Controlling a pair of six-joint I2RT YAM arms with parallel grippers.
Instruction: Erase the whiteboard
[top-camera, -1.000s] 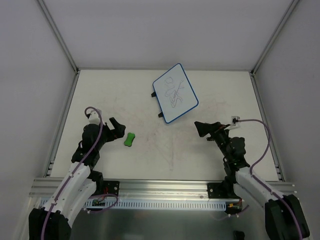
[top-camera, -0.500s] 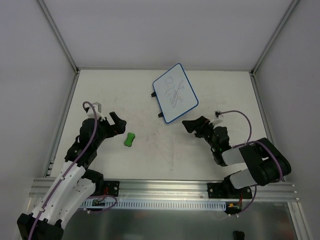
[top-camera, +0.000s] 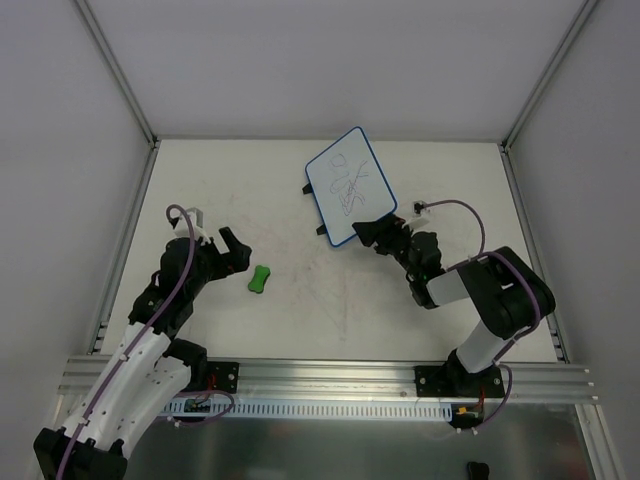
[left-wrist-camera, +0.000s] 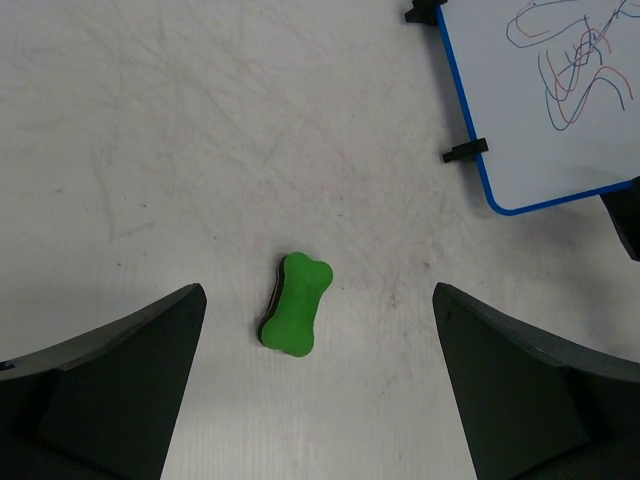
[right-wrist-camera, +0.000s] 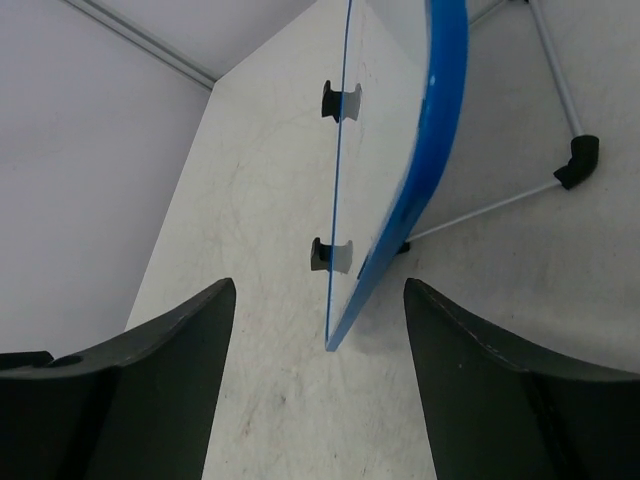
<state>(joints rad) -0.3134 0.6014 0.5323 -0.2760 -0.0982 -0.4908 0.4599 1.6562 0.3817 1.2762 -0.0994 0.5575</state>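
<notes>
Toward the far side of the table (top-camera: 300, 312), the scribbled whiteboard (top-camera: 350, 187) lies with its near corner inside the released right hand (top-camera: 371, 234), where an off-centre pinch could skid it away.

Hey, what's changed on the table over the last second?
The right gripper swung forward and left to the whiteboard's near corner, which now sits between its open jaws, not gripped. The whiteboard, still scribbled on, and the green eraser have not moved; the left gripper stays open beside the eraser.
</notes>
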